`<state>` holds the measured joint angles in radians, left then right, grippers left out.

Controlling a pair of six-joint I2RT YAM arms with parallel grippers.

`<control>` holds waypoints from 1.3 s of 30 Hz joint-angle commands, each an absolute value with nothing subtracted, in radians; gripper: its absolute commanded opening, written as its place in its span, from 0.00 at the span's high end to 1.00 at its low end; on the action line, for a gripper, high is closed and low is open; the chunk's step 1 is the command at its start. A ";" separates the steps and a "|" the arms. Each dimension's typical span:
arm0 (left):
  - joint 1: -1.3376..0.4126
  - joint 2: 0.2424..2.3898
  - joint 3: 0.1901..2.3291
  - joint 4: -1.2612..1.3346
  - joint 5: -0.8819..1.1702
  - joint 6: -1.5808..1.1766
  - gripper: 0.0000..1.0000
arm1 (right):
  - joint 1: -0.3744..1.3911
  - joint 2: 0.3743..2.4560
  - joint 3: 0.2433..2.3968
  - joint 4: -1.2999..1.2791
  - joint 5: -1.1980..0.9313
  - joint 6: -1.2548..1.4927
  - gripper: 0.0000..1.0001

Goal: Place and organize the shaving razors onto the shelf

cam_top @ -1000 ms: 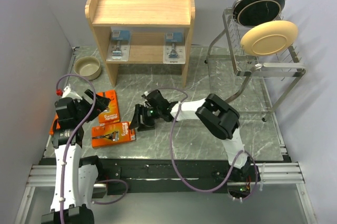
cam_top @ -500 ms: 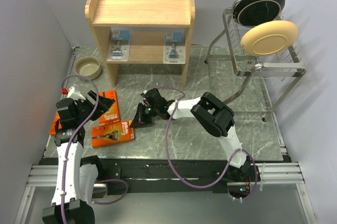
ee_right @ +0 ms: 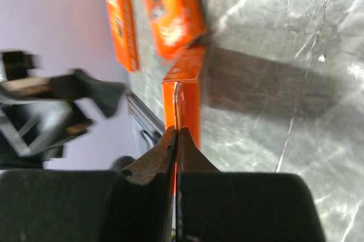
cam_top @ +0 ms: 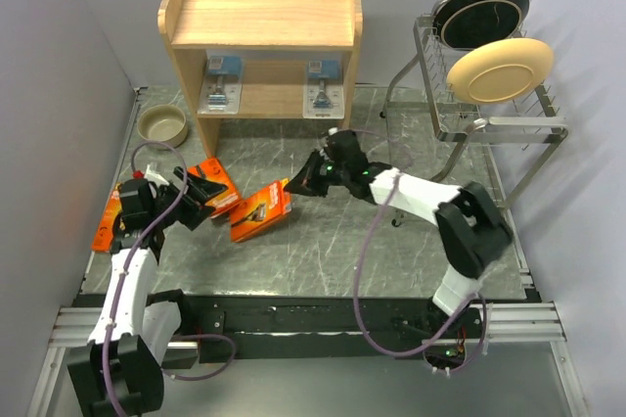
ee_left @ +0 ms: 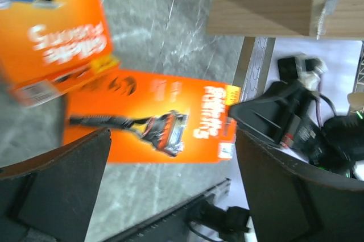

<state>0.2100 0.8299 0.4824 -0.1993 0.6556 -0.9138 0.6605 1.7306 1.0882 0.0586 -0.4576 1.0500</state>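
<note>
Now the right tool (cam_top: 291,185), clamped on an orange pack (cam_top: 260,211), has pulled it rightward; the left tool (cam_top: 192,198) gapes.

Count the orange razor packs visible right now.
3. The rightmost pack is pinched at its edge by the right gripper; the second pack lies beside the left gripper; the third pack lies far left, partly hidden behind the left arm.
</note>
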 commanded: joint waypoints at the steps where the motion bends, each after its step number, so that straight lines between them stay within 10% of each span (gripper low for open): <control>1: 0.137 0.862 0.468 -0.157 0.601 -1.037 0.02 | 0.670 1.640 1.026 0.044 -0.327 1.135 1.00; 9: -0.060 0.976 0.541 -0.165 0.523 -1.340 0.07 | 0.646 1.695 1.068 -0.011 -0.201 1.186 1.00; 16: -0.150 1.063 0.811 -0.553 0.404 -1.540 0.33 | 0.646 1.732 1.108 -0.045 -0.178 1.210 1.00; 39: -0.315 1.207 0.736 -0.591 0.336 -1.664 0.31 | 0.701 1.766 1.292 -0.270 -0.103 1.407 1.00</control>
